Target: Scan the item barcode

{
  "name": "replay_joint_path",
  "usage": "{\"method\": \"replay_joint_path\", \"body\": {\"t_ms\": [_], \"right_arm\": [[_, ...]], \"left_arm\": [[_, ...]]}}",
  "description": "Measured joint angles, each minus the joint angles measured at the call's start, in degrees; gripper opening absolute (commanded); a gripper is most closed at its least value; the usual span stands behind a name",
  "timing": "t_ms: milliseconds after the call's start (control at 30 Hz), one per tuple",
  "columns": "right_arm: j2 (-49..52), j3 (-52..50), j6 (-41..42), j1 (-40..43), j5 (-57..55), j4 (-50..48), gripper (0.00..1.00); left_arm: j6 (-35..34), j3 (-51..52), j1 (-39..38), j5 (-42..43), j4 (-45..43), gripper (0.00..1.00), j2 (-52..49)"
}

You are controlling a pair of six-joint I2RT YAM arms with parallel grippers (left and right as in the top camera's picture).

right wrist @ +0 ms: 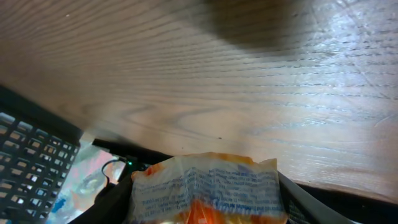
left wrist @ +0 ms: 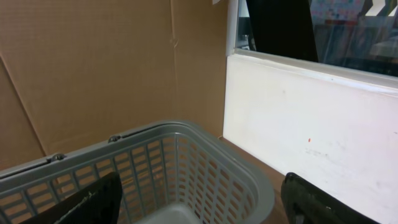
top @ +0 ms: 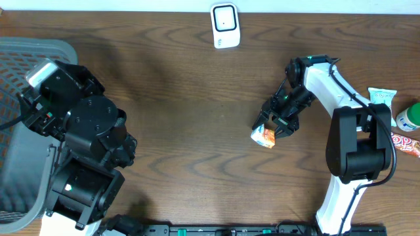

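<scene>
1. Packet [top: 264,136], overhead view: the small orange and white snack packet is at the tip of the right gripper [top: 269,128], in the right half of the brown table [top: 184,98]. Whether it touches the wood or hangs just above it, I cannot tell. The white scanner [top: 224,26] stands at the far edge, well apart from the packet. The left arm is over the grey basket [top: 33,52] at the left side
2. Left wrist view: the left gripper [left wrist: 205,202] is released. Its two dark fingers stand wide with nothing between them, above the basket rim. A cardboard wall and a white board are behind
3. Right wrist view: the packet fills the gap between the two fingers, so I judge that the right gripper is closing on it. The crimped end with small blue print points away from the camera, over the wood grain. No barcode can be read here, as the print is too blurred
4. Handling, as my judgement: the packet looks light, soft and crinkly, with smooth film that may slip or fold. It is better to hold the body near one end, with moderate pressure, so that the printed face is flat and uncovered when it is turned toward the scanner
</scene>
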State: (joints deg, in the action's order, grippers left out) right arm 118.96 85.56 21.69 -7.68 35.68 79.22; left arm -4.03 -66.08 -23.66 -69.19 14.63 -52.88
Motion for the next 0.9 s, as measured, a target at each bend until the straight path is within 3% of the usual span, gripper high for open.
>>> {"method": "replay_joint_path", "body": {"t_ms": [333, 800, 900], "right_arm": [[0.0, 1.44, -0.76, -0.87, 2.62, -6.19, 0.46], [0.0, 22.64, -0.96, -4.9, -5.18, -18.53, 0.49], [0.0, 24.68, -1.25, -6.8, -9.57, -24.0, 0.43]], "left_arm": [[0.02, 0.0, 0.0, 0.0, 0.0, 0.82, 0.0], [0.0, 0.0, 0.0, 0.0, 0.0, 0.82, 0.0], [0.02, 0.0, 0.0, 0.0, 0.02, 0.82, 0.0]]}}
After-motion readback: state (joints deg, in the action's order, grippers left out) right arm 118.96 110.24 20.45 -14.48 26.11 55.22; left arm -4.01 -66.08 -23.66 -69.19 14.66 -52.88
